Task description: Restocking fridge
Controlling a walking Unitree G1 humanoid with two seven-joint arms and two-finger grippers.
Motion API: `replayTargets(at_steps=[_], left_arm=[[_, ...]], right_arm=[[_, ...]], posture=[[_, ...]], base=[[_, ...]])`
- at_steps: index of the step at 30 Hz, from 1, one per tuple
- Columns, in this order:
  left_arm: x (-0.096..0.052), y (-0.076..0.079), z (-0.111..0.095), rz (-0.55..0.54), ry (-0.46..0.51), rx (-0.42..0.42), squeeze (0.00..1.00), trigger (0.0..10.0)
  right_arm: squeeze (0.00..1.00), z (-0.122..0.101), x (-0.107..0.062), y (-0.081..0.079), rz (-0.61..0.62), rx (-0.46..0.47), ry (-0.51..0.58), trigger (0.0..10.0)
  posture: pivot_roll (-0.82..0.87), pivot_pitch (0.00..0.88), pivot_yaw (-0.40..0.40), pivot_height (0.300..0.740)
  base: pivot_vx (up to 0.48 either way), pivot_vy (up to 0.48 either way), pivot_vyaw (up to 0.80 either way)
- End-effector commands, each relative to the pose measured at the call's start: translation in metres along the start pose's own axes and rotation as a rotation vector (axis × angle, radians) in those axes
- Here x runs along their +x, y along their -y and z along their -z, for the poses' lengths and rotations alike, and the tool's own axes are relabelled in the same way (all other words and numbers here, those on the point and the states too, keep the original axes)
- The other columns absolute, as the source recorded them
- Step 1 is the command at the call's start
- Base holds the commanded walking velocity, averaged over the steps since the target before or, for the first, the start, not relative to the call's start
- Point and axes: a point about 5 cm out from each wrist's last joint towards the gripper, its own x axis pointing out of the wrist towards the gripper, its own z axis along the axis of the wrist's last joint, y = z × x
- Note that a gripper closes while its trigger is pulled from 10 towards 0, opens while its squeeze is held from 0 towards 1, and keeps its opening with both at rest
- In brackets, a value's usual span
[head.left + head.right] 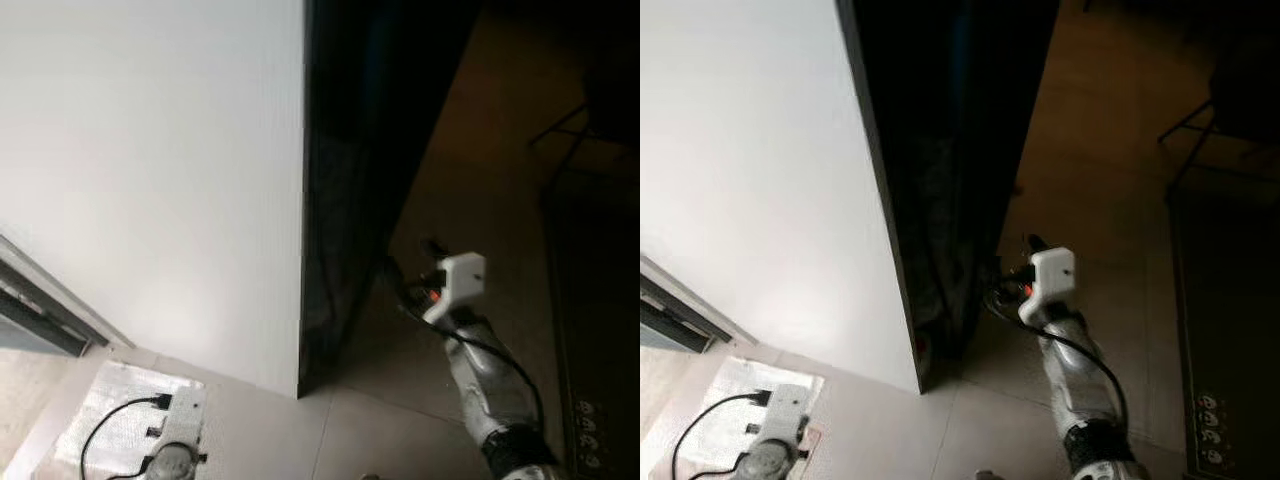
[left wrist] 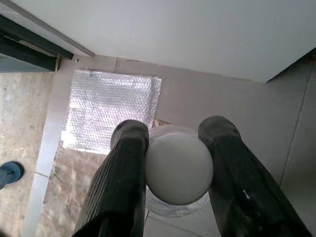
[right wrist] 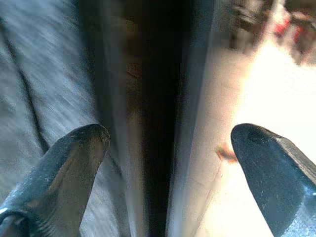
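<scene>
A tall white fridge fills the robot's left side, its dark front edge running down to the tiled floor. The right gripper is reached out at that edge, fingers spread wide around it — touching nothing that shows. Low on the left, the left gripper is clamped on a container's white ribbed cap above a bubble-wrap sheet.

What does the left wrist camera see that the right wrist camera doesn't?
Left wrist view: the left gripper, its jaws shut on a round white ridged lid of a clear container, above a sheet of bubble wrap on the floor beside a white panel.
Right wrist view: the right gripper, its jaws wide apart, with a tall dark door edge between them, all blurred.
Both: two black fingers looking out over pale floor.
</scene>
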Motion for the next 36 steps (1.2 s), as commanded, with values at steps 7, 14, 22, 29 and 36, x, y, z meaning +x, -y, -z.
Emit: replayTargets(at_steps=[7,14,22,29,36], left_arm=[[-0.006,-0.005,0.024,-0.014,-0.082,0.01,0.0,10.0],[-0.006,-0.006,0.024,-0.016,-0.082,0.011,0.0,10.0],[-0.006,-0.006,0.024,-0.016,-0.083,0.011,0.0,10.0],[-0.006,-0.006,0.024,-0.015,-0.081,0.011,0.0,10.0],[-0.006,-0.005,0.023,-0.014,-0.081,0.009,0.0,10.0]], right_arm=[[0.0,0.001,0.0,-0.012,-0.046,0.004,0.0,10.0],[0.0,-0.004,0.004,-0.012,-0.04,-0.012,0.01,10.0],[0.0,-0.011,0.021,-0.013,-0.022,-0.011,0.001,10.0],[0.0,-0.019,0.032,-0.018,-0.059,-0.026,0.01,10.0],[0.0,-0.026,0.041,-0.013,-0.045,-0.077,0.011,10.0]], posture=[[-0.1,0.185,-0.044,0.74],[-0.1,0.184,-0.043,0.74],[-0.11,0.181,-0.042,0.74],[-0.1,0.177,-0.043,0.74],[-0.1,0.167,-0.043,0.74]], base=[[0.0,0.0,0.0],[0.0,0.0,0.0],[0.0,0.0,0.0],[0.0,0.0,0.0],[0.0,0.0,0.0]])
